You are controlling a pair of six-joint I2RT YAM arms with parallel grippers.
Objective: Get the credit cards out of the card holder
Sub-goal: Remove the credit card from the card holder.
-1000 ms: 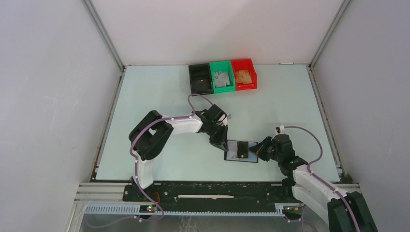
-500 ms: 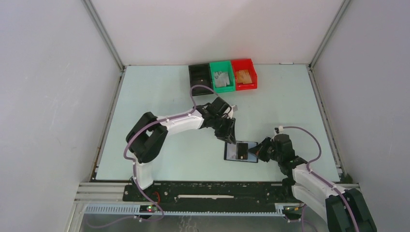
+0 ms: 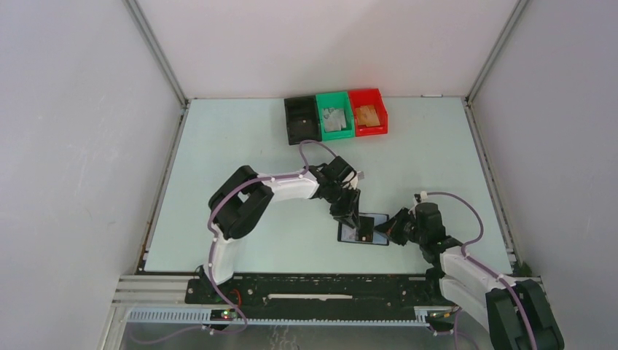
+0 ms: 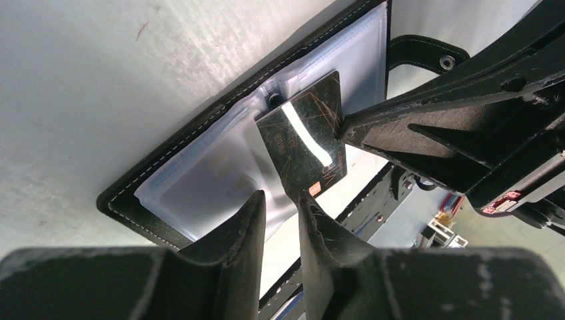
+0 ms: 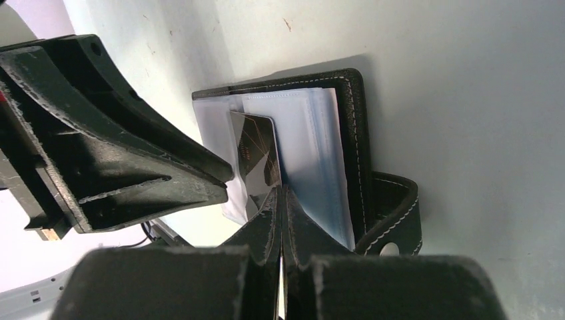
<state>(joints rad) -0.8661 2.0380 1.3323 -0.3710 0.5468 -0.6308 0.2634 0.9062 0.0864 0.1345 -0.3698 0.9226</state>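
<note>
left arm reaches from lower left of the top view toward the frame's centre, elbow bent up, left gripper (image 3: pixel 353 216) tipped down at the upper left corner of the card holder (image 3: pixel 347 235). in the left wrist view its jaws stand slightly parted, nothing between them, left gripper (image 4: pixel 280 197) just below the dark card (image 4: pixel 303 143). right arm comes in from lower right, forearm low, right gripper (image 3: pixel 384 228) at the holder's right edge. right gripper (image 5: pixel 281 193) is clenched tight with its tip against the lower right edge of the dark card (image 5: pixel 256 157), gripping nothing that can be seen.

card holder (image 4: pixel 166 175) lies open and flat on the table (image 3: pixel 240 146), lower centre of the top view, black stitched rim, clear plastic sleeves inside, strap tab sticking out on one side. dark card is glossy with thin lines and sits tilted, part way out of a sleeve. far off at top centre sit a black bin (image 3: pixel 302 119), a green bin (image 3: pixel 345 128) with grey cards (image 3: pixel 334 120) and a red bin (image 3: pixel 377 124) with orange cards (image 3: pixel 366 115).

versus a second ago: left gripper was at the holder's left edge, pulled back up half a second ago, now is over the holder's top. left elbow has shifted right. holder and right gripper are in the same spot.
</note>
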